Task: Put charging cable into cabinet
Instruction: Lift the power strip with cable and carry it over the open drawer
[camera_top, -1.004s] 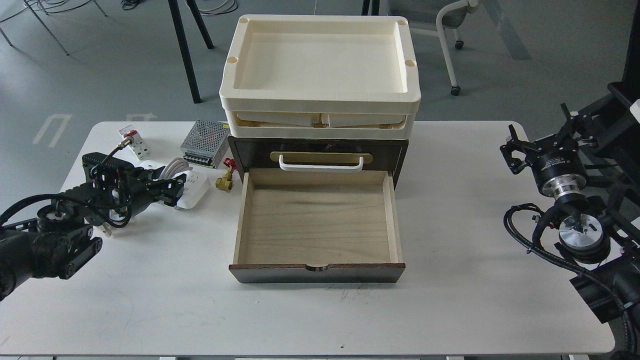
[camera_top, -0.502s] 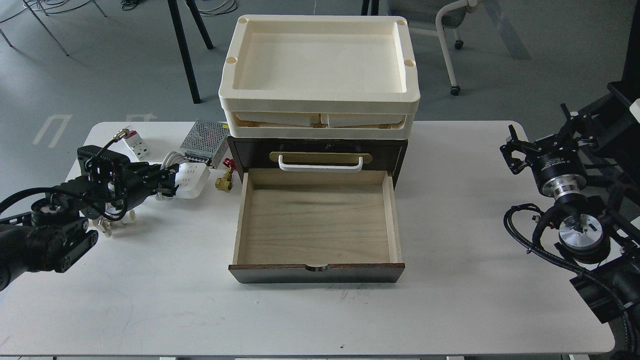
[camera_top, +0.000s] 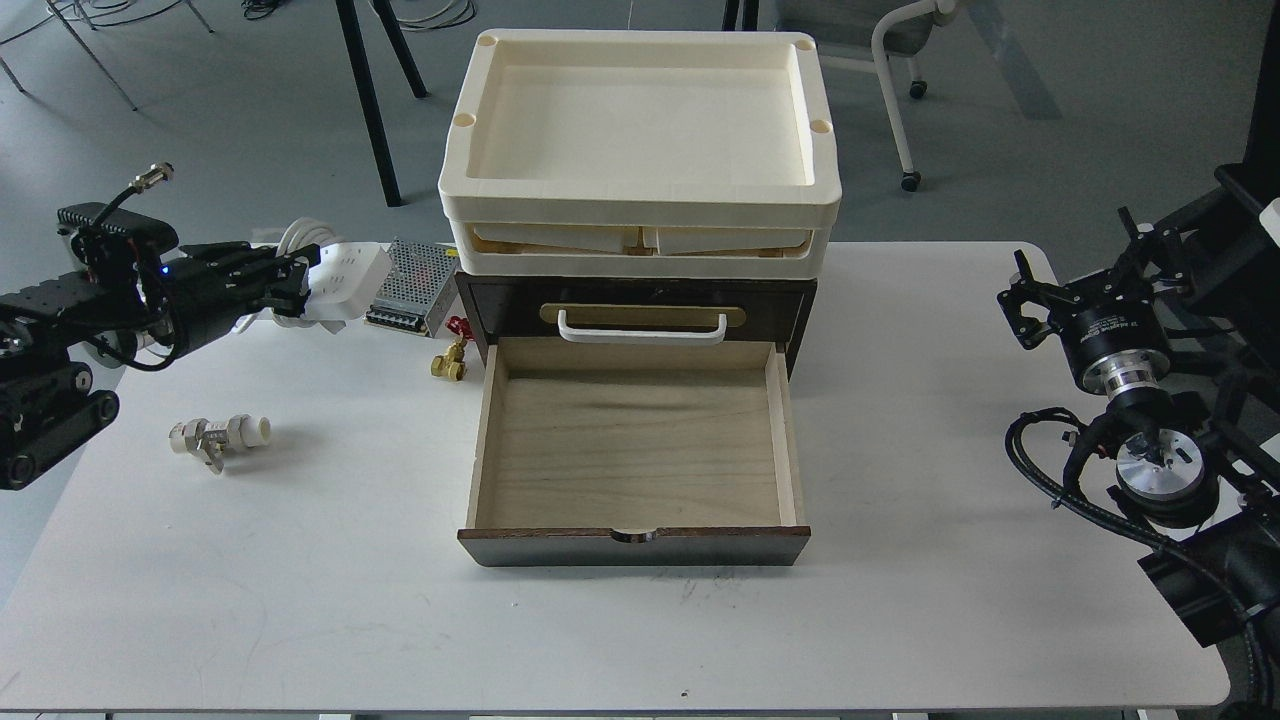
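My left gripper (camera_top: 290, 285) is shut on the charging cable (camera_top: 340, 280), a white power strip with a looped white cord, and holds it in the air above the table's far left. The dark brown cabinet (camera_top: 640, 300) stands at the table's middle. Its plywood-lined drawer (camera_top: 635, 440) is pulled out and empty. The white bar handle (camera_top: 641, 328) sits on a gold plate above the drawer. My right gripper (camera_top: 1025, 300) is over the table's right edge, far from the cabinet, with its fingers spread and nothing between them.
Cream plastic trays (camera_top: 640, 150) are stacked on the cabinet. A silver perforated power-supply box (camera_top: 410, 290) lies just right of the held strip. A brass valve with a red handle (camera_top: 452, 355) sits by the cabinet's left side. A white plastic valve (camera_top: 218, 435) lies at the left front.
My left gripper has lifted the charging cable off the table and moved it up and back. The white plastic valve under the arm has come into view. The right arm has not moved.
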